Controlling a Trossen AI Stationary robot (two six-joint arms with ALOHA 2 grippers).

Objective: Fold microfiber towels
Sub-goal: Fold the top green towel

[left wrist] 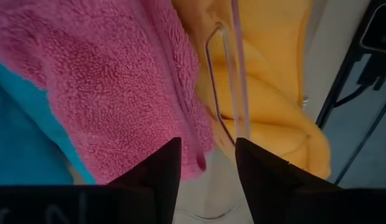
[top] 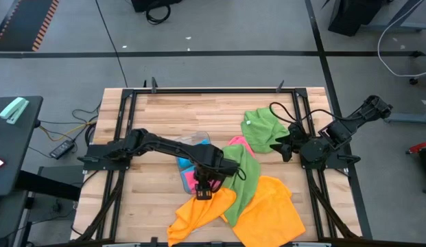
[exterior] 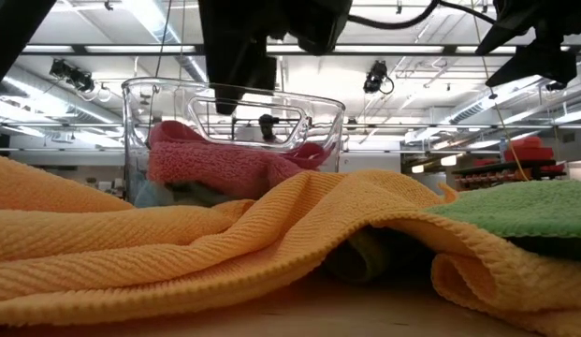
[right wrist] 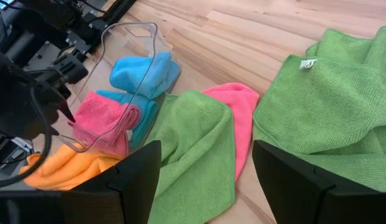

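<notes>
High view: left gripper directly over the clear plastic tray, at its orange-towel side. Right gripper parked well apart from the tray, beyond the bunched green towel; fingers wide apart, nothing between them.

Left wrist view: fingers apart, partly spread, nothing pinched yet. Between them: the hem of the pink towel and, just beside it, the thin tray wall. Blue towel under the pink one, inside the tray.

Remaining towels outside the tray, unfolded: orange towel against the tray's near side, long green towel draped over it, second pink towel beside the tray under that green one.

Probable faults from here:
- Tray wall clamped together with the pink hem; cause: both inside the jaw gap. Result: tray lifted or tipped with the towel.
- Blue towel dragged out with the pink one; cause: stacked contact, clinging pile.
- Pinch on the hem only; cause: shallow bite. Result: slip on lifting.
</notes>
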